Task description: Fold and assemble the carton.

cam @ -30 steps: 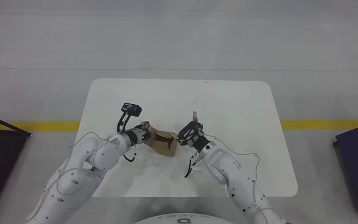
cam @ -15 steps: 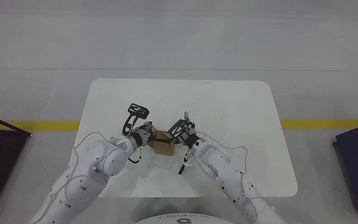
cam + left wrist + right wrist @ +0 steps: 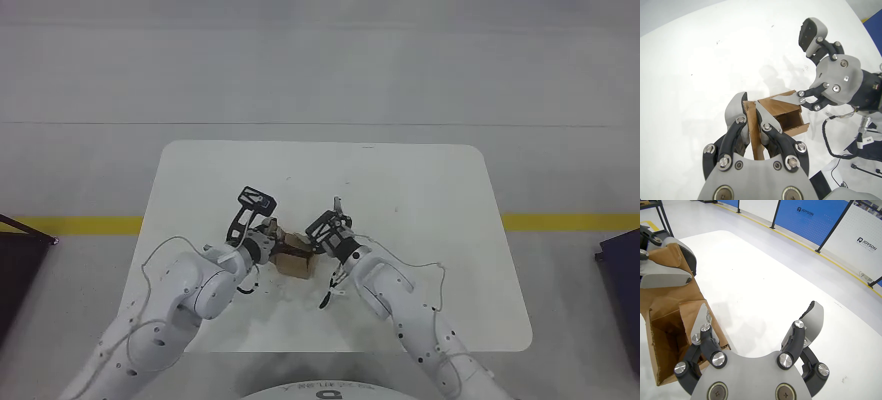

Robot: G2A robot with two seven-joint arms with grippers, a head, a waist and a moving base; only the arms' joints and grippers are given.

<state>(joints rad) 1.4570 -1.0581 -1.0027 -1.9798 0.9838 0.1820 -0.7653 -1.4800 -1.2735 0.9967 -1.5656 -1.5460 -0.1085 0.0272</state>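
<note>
Left arm comes in from the near-left. Left hand (image 3: 750,103) is clamped tight on the carton's left wall. One brown cardboard panel stands between its two fingers, pads pressed on both faces. The right wrist view shows the same grip, with a torn cardboard edge sticking up past the fingers.

Carton (image 3: 293,262) sits between the two hands, on the near half of the tabletop (image 3: 420,190), a bit left of centre. It is brown corrugated board, partly squared up into a box shape. One end is open with the dark inside showing, and the opening faces the right hand's side. Short flaps stick out at the open end, edges ragged. Cannot tell whether its base lies flat on the tabletop or is slightly lifted.

Right hand (image 3: 758,311) is just right of the carton, spread wide, gripping nothing. One finger (image 3: 703,317) lies against a flap at the open end, touching the cardboard. The other finger sticks out over bare tabletop on the far side, clear of the carton. In the left wrist view the touching finger rests along the carton's far top edge. Right arm runs back toward near-right, with a thin black cable (image 3: 826,140) looping beside it.

Right part of the tabletop is white with a few small dark specks. Beyond it is grey floor (image 3: 320,70) with a yellow line (image 3: 570,221) running left to right.
</note>
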